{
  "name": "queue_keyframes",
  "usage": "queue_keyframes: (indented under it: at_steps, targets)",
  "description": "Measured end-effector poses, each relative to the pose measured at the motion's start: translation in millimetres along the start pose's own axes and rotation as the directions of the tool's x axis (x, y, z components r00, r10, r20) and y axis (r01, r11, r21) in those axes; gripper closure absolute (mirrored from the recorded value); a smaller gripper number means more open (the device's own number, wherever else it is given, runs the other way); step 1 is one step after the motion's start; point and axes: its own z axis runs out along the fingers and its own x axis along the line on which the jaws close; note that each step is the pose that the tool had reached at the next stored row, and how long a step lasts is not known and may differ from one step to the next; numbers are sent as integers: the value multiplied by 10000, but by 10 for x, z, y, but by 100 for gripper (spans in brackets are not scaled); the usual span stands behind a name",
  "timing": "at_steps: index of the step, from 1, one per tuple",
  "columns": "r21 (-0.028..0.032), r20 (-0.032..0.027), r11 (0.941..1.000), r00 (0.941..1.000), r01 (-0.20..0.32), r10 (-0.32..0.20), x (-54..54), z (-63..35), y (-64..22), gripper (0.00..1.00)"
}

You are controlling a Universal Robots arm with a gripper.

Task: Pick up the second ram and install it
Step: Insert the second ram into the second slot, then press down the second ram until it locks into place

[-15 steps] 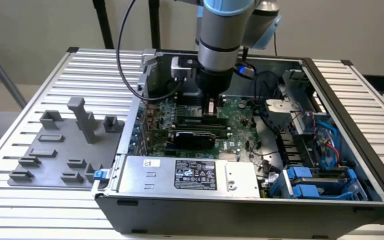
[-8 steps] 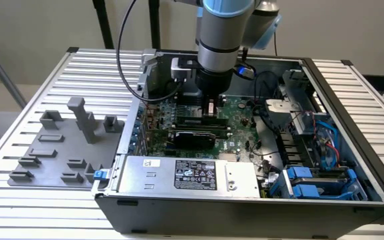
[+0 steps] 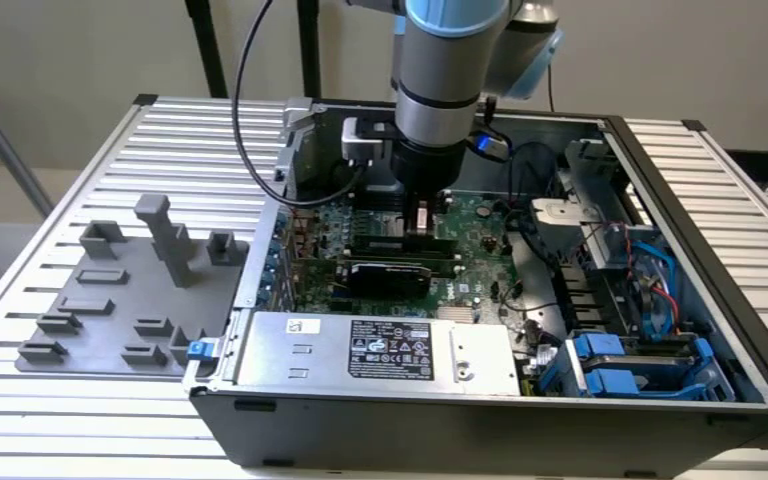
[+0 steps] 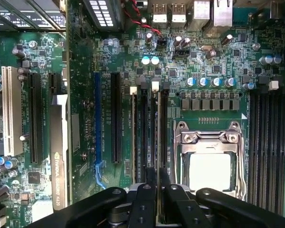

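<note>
My gripper hangs low over the motherboard, its two black fingers pressed close together. Between them I see the second ram edge-on, a thin strip running along a dark memory slot beside the CPU socket. A white latch sits at the slot's far end. Whether the strip is fully seated I cannot tell. In the exterior view the gripper reaches down inside the open computer case, near the board's middle.
A gray fixture plate with upright blocks lies outside the case at the exterior view's left. The power supply fills the case's near side. A graphics card stands beside the expansion slots. More dark memory slots lie past the socket.
</note>
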Motion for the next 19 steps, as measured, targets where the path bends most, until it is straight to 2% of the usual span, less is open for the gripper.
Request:
queue_keyframes:
  at_steps: [19]
  targets:
    - [-17, -5, 10000, 10000, 2, -2, 2, 32, 2, 100]
